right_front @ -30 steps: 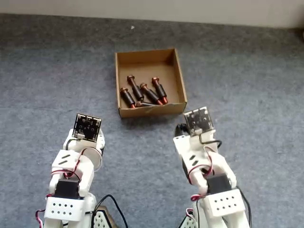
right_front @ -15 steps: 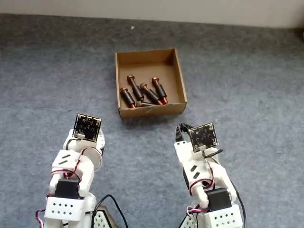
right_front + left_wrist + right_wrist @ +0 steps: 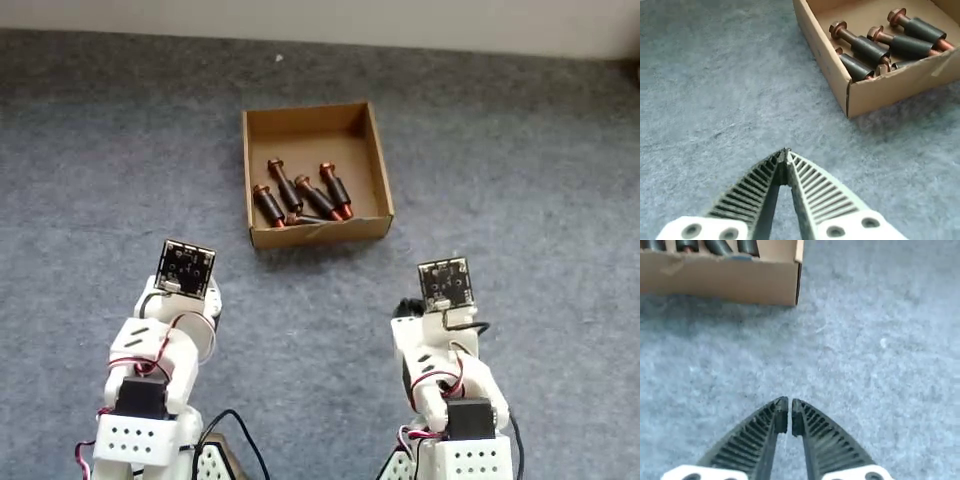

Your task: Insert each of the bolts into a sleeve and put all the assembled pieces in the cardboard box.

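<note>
A: How do the arms sit?

B: Both are folded back at the near edge of the table. The left arm (image 3: 160, 350) stands at the lower left of the high view and the right arm (image 3: 445, 370) at the lower right. Each has a white shell with red and black wiring looped at the joints, and each wrist points toward the cardboard box (image 3: 320, 232).

A: And the box?

B: It is square, shallow, plain brown card, open on top. It rests on the grey carpet (image 3: 520, 150), which has a short, felted nap. It lies ahead of the arms, well apart from both.

A: What's inside?

B: The bolts (image 3: 839, 26) are copper-coloured with flanged hex heads, each run through a matte black cylindrical sleeve (image 3: 869, 48). At least four lie side by side, slanted, toward the box's near wall. A further piece lies crosswise against that wall.

A: The left gripper?

B: The left gripper (image 3: 786, 154) has light grey ribbed fingers that meet at the tips and grip nothing. It hangs over carpet short of the box's near corner.

A: The right one?

B: The right gripper (image 3: 788, 407) is drawn nearly together, with just a thin slit between the ribbed pads. It holds nothing and sits over carpet near the box's other near corner.
</note>
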You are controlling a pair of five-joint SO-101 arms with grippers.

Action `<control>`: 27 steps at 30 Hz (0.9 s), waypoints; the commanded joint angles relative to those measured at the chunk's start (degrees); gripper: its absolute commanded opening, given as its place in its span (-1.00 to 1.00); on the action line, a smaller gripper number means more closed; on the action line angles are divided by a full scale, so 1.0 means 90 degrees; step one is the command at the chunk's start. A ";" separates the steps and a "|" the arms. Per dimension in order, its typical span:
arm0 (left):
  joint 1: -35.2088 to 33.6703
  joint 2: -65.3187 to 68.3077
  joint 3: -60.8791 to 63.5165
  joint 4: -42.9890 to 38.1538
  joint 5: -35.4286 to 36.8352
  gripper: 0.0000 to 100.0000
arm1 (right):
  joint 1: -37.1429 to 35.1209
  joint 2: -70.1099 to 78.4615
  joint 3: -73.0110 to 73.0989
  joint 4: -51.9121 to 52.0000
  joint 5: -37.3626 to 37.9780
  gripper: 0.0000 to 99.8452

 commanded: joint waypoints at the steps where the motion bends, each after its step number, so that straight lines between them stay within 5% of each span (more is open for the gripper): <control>1: 0.0523 -0.0054 0.0171 0.0821 -0.0059 -0.99 | 0.0073 -0.0083 0.0855 0.0474 0.0010 -0.97; 12: 0.0698 -0.0054 0.0171 0.2139 -0.0068 -0.99 | 0.0073 -0.0083 0.0855 0.1480 0.0020 -0.97; 27: 0.0698 -0.0054 0.0171 0.2129 -0.0068 -0.99 | 0.0073 -0.0083 0.0855 0.1490 0.0029 -0.97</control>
